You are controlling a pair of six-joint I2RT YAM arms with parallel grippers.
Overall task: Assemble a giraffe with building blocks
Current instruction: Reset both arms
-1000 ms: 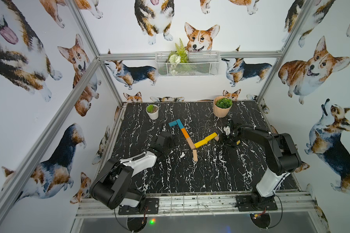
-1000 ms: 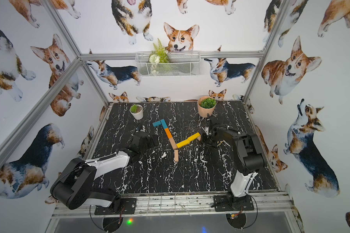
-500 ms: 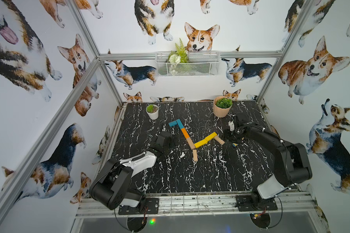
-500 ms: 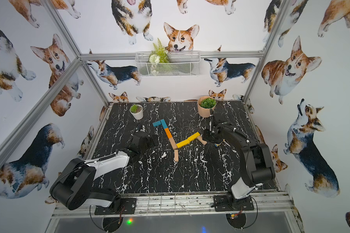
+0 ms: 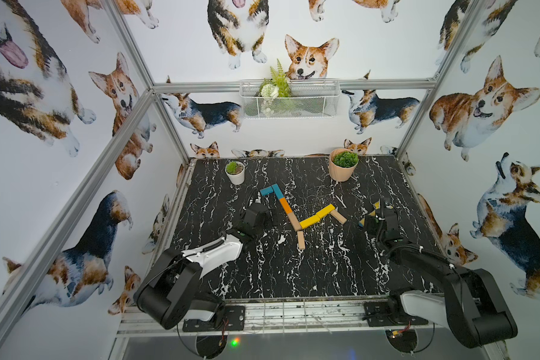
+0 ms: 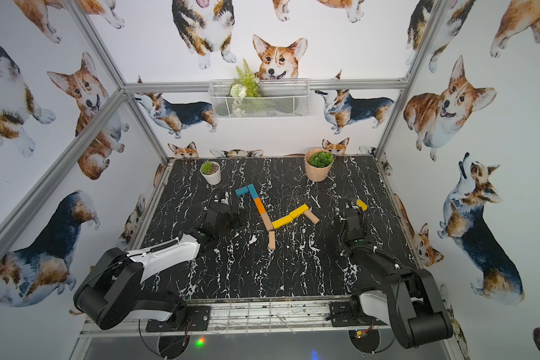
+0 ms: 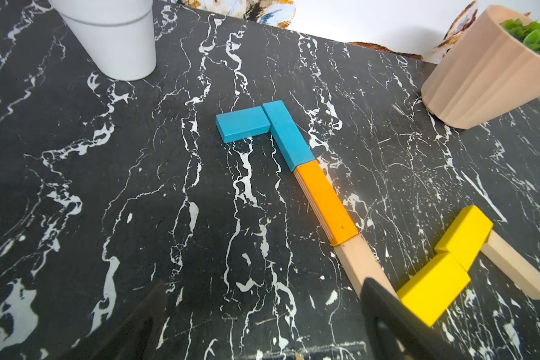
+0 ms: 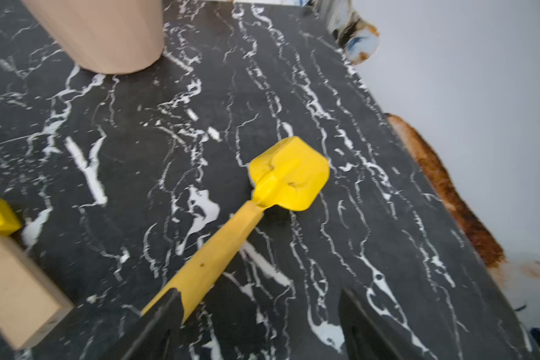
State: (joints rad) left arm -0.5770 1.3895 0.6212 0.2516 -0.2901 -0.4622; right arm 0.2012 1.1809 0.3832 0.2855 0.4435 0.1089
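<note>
Reference for all positions: peach pot (image 5: 342, 170), at the back of the table (image 5: 293, 280).

Nearest the bases:
- Left gripper (image 7: 264, 282) sits nearer the robot than the peach pot, well to its left-arm side. Its jaws are spread wide with nothing between them.
- Right gripper (image 8: 259, 293) sits nearer than the pot, on its right-arm side, jaws apart and released.
- Yellow shovel (image 8: 240, 224) lies flat on the table under the right gripper. Its handle runs alongside one of the fingers (image 8: 166, 318) and is not clamped.

Giraffe (image 5: 309, 222): flat on the table, in front of the peach pot and toward its left-arm side.
- Front leg (image 5: 301, 240) is nearest.
- Then come the rear leg (image 5: 338, 217), the yellow body (image 7: 434, 283) and the tan-and-orange neck (image 7: 325, 202).
- Teal head (image 7: 242, 123) is farthest.

Eight planks counted, all in the outline, and no loose plank is in view. Judgement: the assembly looks complete. At most the rear leg, splayed outward, might want squaring.

Hard to read:
- In the left wrist view a dark finger covers the neck-to-body joint and the front leg.
- The right wrist view is motion-blurred, and whether the shovel handle touches the finger cannot be told.
- In both top views the wrist hides the right fingers and most of the shovel.
</note>
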